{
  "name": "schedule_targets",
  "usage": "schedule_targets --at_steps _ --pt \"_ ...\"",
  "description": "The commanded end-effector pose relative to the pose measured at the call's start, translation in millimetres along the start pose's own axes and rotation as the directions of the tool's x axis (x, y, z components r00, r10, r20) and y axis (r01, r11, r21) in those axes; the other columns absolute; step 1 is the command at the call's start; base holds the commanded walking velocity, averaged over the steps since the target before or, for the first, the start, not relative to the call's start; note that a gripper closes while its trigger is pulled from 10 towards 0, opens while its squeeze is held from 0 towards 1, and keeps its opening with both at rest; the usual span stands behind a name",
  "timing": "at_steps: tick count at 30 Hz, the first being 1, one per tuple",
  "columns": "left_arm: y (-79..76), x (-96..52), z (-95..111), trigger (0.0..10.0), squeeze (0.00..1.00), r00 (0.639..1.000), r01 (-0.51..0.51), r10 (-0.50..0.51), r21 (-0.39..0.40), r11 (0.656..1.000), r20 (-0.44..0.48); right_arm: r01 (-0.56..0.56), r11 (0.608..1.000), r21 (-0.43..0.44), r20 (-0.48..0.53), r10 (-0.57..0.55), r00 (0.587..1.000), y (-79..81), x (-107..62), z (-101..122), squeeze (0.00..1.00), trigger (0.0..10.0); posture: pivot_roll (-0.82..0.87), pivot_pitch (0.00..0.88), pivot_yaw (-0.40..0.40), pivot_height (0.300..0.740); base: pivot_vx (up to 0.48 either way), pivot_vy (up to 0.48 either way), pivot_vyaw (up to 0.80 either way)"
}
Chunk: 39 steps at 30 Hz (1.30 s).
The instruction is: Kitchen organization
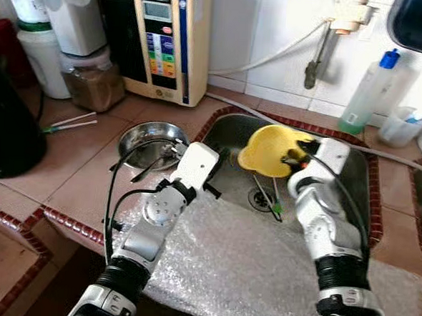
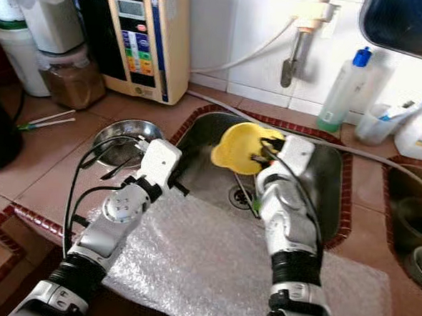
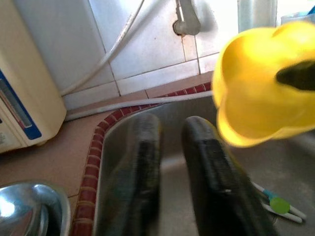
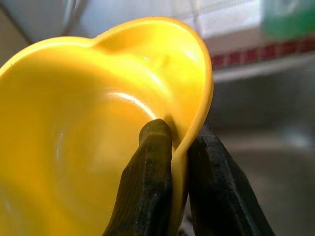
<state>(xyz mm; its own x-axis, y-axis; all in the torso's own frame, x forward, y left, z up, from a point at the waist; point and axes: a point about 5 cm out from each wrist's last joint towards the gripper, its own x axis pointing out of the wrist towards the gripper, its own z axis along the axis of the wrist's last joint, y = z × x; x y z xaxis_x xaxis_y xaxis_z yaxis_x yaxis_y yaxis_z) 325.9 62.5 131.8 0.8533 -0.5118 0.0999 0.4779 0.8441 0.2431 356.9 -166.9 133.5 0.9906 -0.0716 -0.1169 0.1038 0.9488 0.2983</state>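
**Yellow bowl lifted over the sink**

Nearest, bubble wrap [image 1: 247,268] padding the counter. At twelve o'clock, right gripper [image 4: 179,147] pinching yellow bowl [image 1: 269,149] by its rim, clear above sink [image 1: 355,210]. Left gripper [image 3: 179,167] slightly parted, empty, probably waiting.

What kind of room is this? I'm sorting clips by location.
Most likely a home kitchen: a steel sink set in a tiled counter, a wall tap, and a yellow bowl held in the right pincer.

A water ionizer [image 1: 164,37] stands against the tiled wall. A clear bottle with blue cap [image 1: 369,92] stands right of the wall tap [image 1: 326,36].
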Motion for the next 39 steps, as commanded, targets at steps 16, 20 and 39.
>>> schedule_targets --at_steps 16,20,39 --pt "1.9 -19.6 -12 10.0 1.0 0.99 0.112 -0.116 -0.064 0.992 -0.077 0.13 0.809 -0.574 0.072 -0.109 0.991 -24.4 -3.0 -16 0.0 0.0 0.08 0.0 0.03 0.74 0.0 0.0 0.0" --pt "-5.4 -24.2 -12 10.0 1.0 0.978 0.194 -0.195 -0.021 0.981 -0.079 0.175 0.749 -0.639 0.07 -0.17 0.983 -34.8 -3.6 -21 0.0 0.0 0.09 0.0 0.033 0.74 0.0 0.0 0.0" --pt "4.7 -24.4 -18 10.0 1.0 0.982 0.11 -0.116 -0.049 0.993 -0.15 0.28 0.78 -0.56 0.178 -0.217 0.96 -41.2 -5.5 -12 1.0 10.0 0.08 0.0 0.034 0.74 0.0 0.0 0.0"
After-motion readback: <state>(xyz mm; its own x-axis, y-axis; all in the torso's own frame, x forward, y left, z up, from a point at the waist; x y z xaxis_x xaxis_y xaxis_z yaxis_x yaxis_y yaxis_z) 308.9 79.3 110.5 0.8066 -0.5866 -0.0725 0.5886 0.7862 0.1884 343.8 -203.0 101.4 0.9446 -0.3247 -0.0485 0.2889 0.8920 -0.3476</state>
